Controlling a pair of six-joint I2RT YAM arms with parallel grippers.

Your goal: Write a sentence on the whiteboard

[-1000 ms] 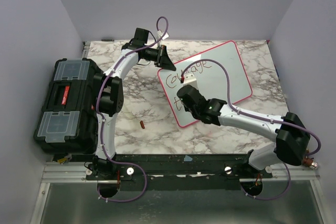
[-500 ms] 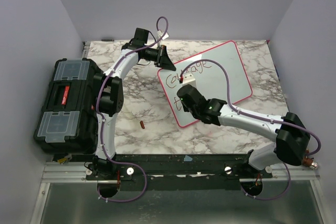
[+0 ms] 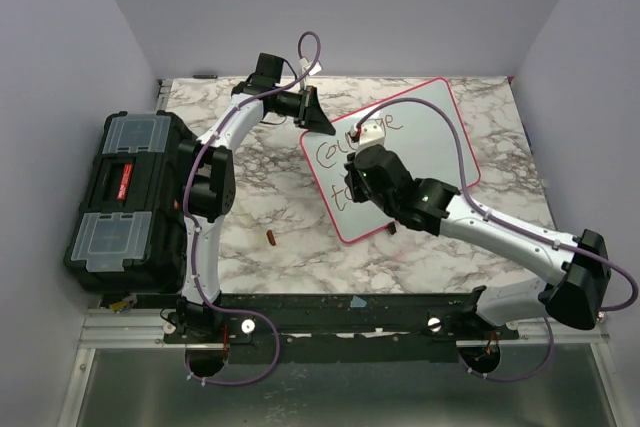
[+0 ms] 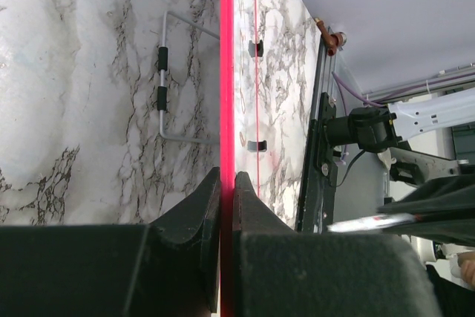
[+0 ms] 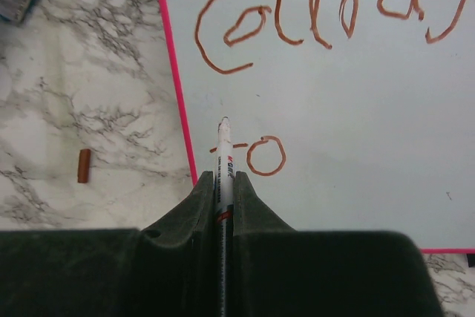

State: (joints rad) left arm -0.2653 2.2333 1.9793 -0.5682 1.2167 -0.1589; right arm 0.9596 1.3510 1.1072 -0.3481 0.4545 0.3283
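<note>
The whiteboard (image 3: 430, 152), white with a pink rim (image 4: 227, 72), lies tilted on the marble table. My left gripper (image 3: 320, 121) (image 4: 227, 177) is shut on its rim at the far left corner. The sentence (image 5: 319, 16) is in red-brown marker, "Courage" on the top line with "to" (image 5: 256, 155) below it. My right gripper (image 3: 360, 185) (image 5: 225, 176) is shut on a white marker (image 5: 224, 154) over the board's left part. The marker tip is lifted above the board. In the top view my right wrist hides the middle of the lettering (image 3: 335, 150).
A black toolbox (image 3: 125, 202) with clear lid compartments fills the table's left side. A small red-brown marker cap (image 3: 272, 238) (image 5: 84, 165) lies on the marble near the board's lower left corner. A small dark piece (image 3: 391, 229) sits at the board's near edge.
My right arm has risen, so the wrist now covers the middle of the top line. The left gripper and the board have not moved.
</note>
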